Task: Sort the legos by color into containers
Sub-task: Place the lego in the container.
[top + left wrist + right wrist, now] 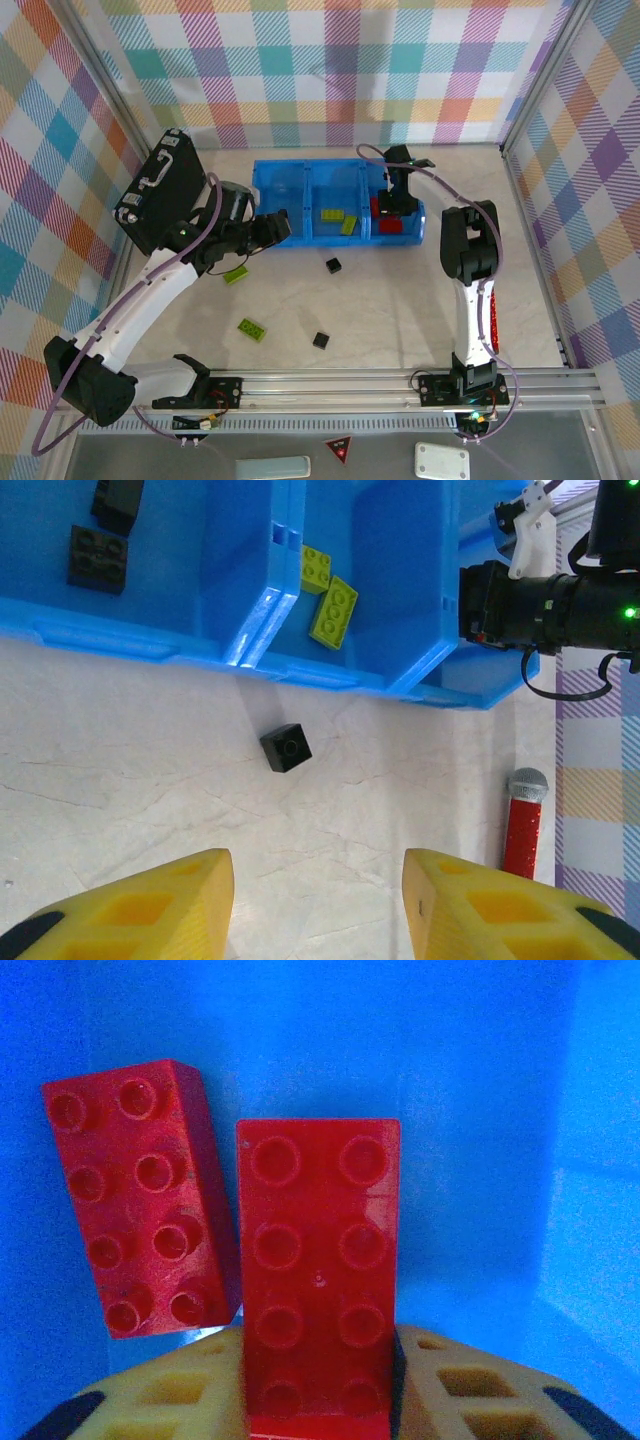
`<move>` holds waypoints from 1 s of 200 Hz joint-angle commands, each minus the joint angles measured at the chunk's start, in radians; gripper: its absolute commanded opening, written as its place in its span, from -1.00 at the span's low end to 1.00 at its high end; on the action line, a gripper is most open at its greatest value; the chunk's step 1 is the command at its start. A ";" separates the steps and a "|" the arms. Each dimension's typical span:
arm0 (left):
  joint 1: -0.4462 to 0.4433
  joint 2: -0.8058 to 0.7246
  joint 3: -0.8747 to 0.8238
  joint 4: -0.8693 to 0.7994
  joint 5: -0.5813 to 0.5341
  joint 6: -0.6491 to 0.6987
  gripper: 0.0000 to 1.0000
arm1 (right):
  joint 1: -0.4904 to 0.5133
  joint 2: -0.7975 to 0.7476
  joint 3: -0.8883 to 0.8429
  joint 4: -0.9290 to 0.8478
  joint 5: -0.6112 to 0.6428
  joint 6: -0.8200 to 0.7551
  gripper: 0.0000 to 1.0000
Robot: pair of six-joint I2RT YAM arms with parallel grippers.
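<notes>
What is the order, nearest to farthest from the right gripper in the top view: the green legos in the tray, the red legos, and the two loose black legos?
1. Red legos, right compartment, under the right gripper.
2. Green legos, middle compartment.
3. Black lego, just in front of the tray.
4. Other black lego, lower in the view, well away from the tray.

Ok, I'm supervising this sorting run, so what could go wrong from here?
The red brick in the right gripper sits beside a second red brick; released, it might land tilted on it. The open left gripper faces a black cube lying close to the tray wall, so reaching for it could nudge the tray.
</notes>
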 commanded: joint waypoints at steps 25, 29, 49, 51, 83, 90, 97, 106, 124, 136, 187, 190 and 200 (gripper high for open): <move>-0.012 0.000 -0.017 -0.042 -0.032 0.040 -0.04 | -0.004 -0.010 0.036 -0.038 -0.005 0.015 -0.13; -0.012 0.003 -0.016 -0.049 -0.037 0.045 -0.04 | -0.004 -0.017 0.037 -0.041 -0.006 0.015 -0.12; -0.012 0.014 -0.015 -0.074 -0.060 0.071 -0.04 | -0.004 -0.054 0.039 -0.057 -0.012 0.017 -0.10; -0.012 0.015 -0.014 -0.076 -0.063 0.075 -0.04 | -0.005 -0.058 0.039 -0.059 -0.013 0.019 -0.10; -0.011 0.037 -0.025 -0.105 -0.112 0.117 -0.03 | -0.003 -0.127 0.026 -0.088 -0.041 0.027 -0.07; -0.011 0.044 -0.029 -0.111 -0.122 0.123 -0.03 | -0.004 -0.141 0.020 -0.094 -0.054 0.029 -0.06; -0.012 0.051 -0.033 -0.114 -0.129 0.130 -0.03 | -0.003 -0.157 0.012 -0.099 -0.065 0.034 -0.06; -0.012 0.061 -0.039 -0.117 -0.134 0.140 -0.03 | -0.002 -0.180 -0.002 -0.104 -0.077 0.041 -0.05; -0.011 0.086 -0.047 -0.123 -0.148 0.157 -0.03 | 0.001 -0.234 -0.038 -0.106 -0.111 0.059 -0.04; -0.011 0.097 -0.055 -0.121 -0.156 0.164 -0.03 | 0.009 -0.275 -0.072 -0.101 -0.126 0.070 -0.04; -0.012 0.143 -0.094 -0.105 -0.183 0.188 -0.03 | 0.052 -0.439 -0.214 -0.090 -0.162 0.117 -0.03; -0.012 0.146 -0.097 -0.101 -0.184 0.189 -0.03 | 0.054 -0.450 -0.221 -0.088 -0.163 0.119 -0.03; -0.010 0.153 -0.107 -0.093 -0.182 0.190 -0.03 | 0.064 -0.485 -0.253 -0.080 -0.172 0.133 -0.03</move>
